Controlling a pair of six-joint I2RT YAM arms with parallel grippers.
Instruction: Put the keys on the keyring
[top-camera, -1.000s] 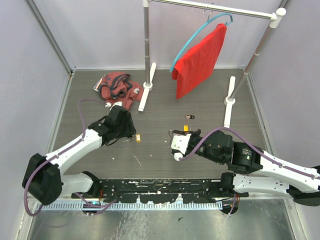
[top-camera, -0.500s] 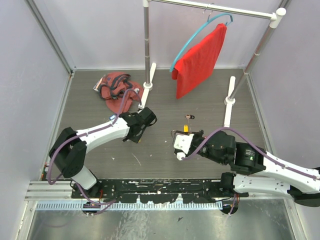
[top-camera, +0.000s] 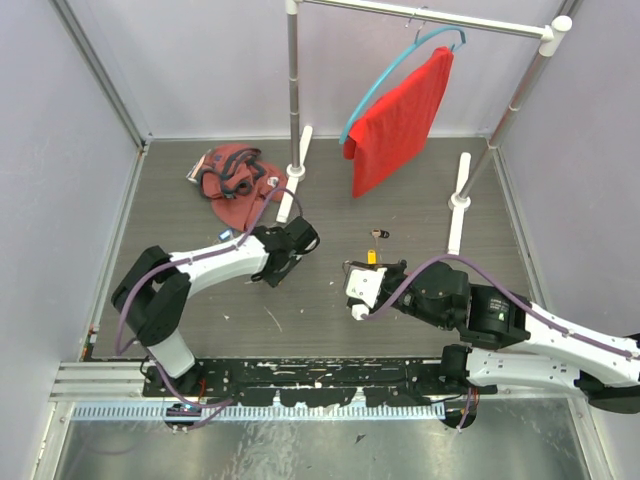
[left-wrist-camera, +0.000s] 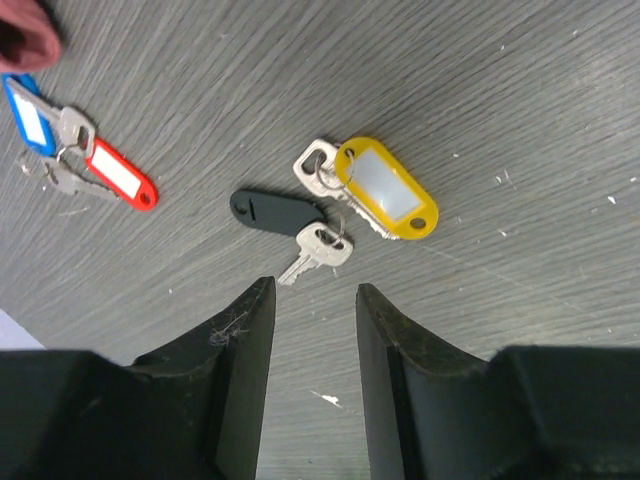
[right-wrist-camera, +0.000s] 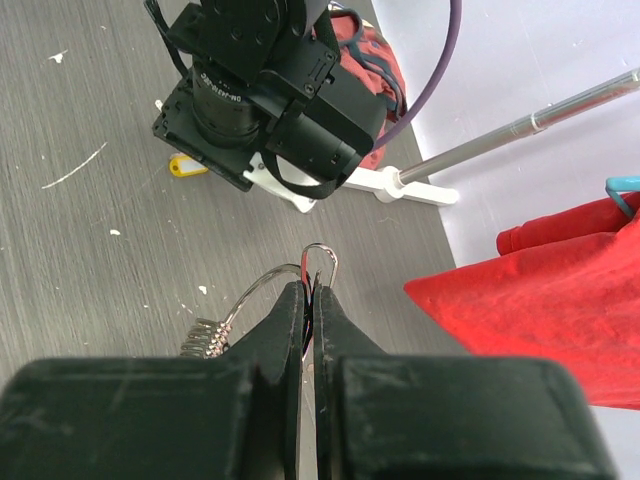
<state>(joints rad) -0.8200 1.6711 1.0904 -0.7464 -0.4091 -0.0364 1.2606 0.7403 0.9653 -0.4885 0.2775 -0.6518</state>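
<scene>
The yellow-tagged key (left-wrist-camera: 385, 190) lies flat on the grey bench (top-camera: 330, 200), its tag partly covering a silver key head. The left tool (left-wrist-camera: 313, 290) hangs just beside it, jaws spread with a clear gap and nothing between them. That gap points toward the black-tagged key (left-wrist-camera: 285, 220), which lies just beside the yellow-tagged key. Whether its silver head touches the yellow one's metal, I cannot tell. Farther out on the same side, well apart from the yellow-tagged key, lie the red-tagged key (left-wrist-camera: 120, 175) and the blue-tagged key (left-wrist-camera: 28, 115). These two are close together, with their metal ends meeting.

In the top view the left arm covers the yellow-tagged key. The white rack foot (top-camera: 290, 195) stands just behind it. A red bundle with dark straps (top-camera: 232, 172) lies behind it too, toward the robot's left.

The right tool (right-wrist-camera: 310, 292) is well apart from the yellow-tagged key, on the robot's right of it. Its fingers are pressed together, pinching the keyring (right-wrist-camera: 262, 283). The thin wire arcs out from the tips to one side, and a narrow loop stands up past them. Something ridged and silver sits at the wire's lower end, too blurred to name.

A red cloth (top-camera: 400, 120) hangs on a blue hanger far behind the yellow-tagged key, toward the robot's right.
</scene>
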